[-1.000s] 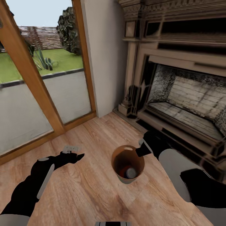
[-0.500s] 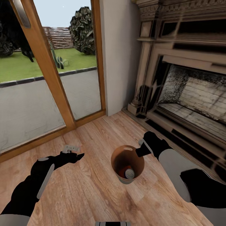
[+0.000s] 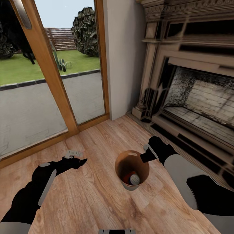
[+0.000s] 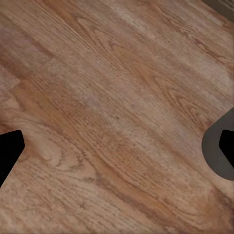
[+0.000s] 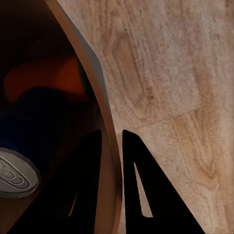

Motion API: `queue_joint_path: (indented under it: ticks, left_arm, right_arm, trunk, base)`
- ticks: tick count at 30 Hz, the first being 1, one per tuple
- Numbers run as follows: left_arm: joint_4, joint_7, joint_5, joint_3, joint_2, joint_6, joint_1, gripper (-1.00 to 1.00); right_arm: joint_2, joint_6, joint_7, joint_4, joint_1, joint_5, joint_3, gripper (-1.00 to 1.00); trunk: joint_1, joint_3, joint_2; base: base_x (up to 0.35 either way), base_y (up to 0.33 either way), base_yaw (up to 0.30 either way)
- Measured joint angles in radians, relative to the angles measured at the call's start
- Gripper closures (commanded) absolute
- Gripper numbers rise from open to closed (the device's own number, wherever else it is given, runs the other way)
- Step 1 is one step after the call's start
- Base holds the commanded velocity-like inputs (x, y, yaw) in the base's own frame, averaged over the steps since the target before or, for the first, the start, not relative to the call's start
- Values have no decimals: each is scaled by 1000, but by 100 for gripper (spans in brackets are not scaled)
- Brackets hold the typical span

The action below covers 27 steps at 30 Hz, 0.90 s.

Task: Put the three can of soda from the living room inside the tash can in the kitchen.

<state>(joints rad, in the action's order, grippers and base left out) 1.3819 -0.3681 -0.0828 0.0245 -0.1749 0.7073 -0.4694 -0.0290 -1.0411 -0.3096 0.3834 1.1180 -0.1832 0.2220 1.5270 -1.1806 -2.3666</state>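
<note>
- One tash can (image 3: 132, 172) held up off the wood floor (image 3: 97, 201) of the living room by the right tool, upright, in front of the fireplace (image 3: 195, 97) hearth corner.
- Cans of soda: head view shows one silvery top (image 3: 135, 178) with dark blue side, plus an orange-red body (image 3: 127, 177) next to it at the bottom of the tash can. Two can shapes countable; a third I can't make out.
- Right wrist view agrees: silvery top (image 5: 14, 176), dark blue side (image 5: 34, 122), orange body (image 5: 44, 78) behind it, all inside the brown wall of the tash can (image 5: 83, 63).
- Two tools. Right tool (image 3: 145, 157) sits at the tash can rim on the fireplace side, clamped on it: in the right wrist view the right tool (image 5: 112, 146) has one finger inside the wall, the other finger (image 5: 146, 185) outside, rim pinched in the narrow gap.
- So the cans lie below and just inside of the right tool, deeper in the bucket; not touching the fingers.
- Left tool (image 3: 79, 161) hangs over bare floor on the glass door (image 3: 48, 81) side of the tash can, well apart from it, holding nothing.
- Left wrist view: fingers (image 4: 9, 151) spread wide at the frame edges, plain floor (image 4: 112, 112) between them, so jaws apart.
- Glass door and a white wall strip (image 3: 123, 58) stand beyond the tash can; garden visible through the glass.
</note>
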Motion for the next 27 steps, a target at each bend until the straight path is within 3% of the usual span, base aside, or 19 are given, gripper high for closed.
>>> queue_joint_path:
  ticks: [11, 16, 22, 27]
  left_arm:
    - [-1, 3, 0, 0, 0, 0, 0, -100]
    - [-1, 4, 0, 0, 0, 0, 0, -100]
    - [-2, 5, 0, -1, 0, 2, 0, -100]
    - [-3, 5, 0, -1, 0, 3, 0, -100]
  right_arm:
    - [0, 0, 0, 1, 0, -2, 0, 100]
    - [0, 2, 1, 2, 0, -18, 1, 100]
    - [0, 0, 0, 1, 0, 0, 0, 100]
    - [1, 1, 1, 0, 0, -9, 1, 100]
  trunk:
    - [0, 0, 0]
    - [0, 0, 0]
    - [0, 0, 0]
    - [0, 0, 0]
  base:
    - [0, 0, 13]
    - [-85, 35, 183]
    - [-224, 156, 243]
    - [-229, 207, 253]
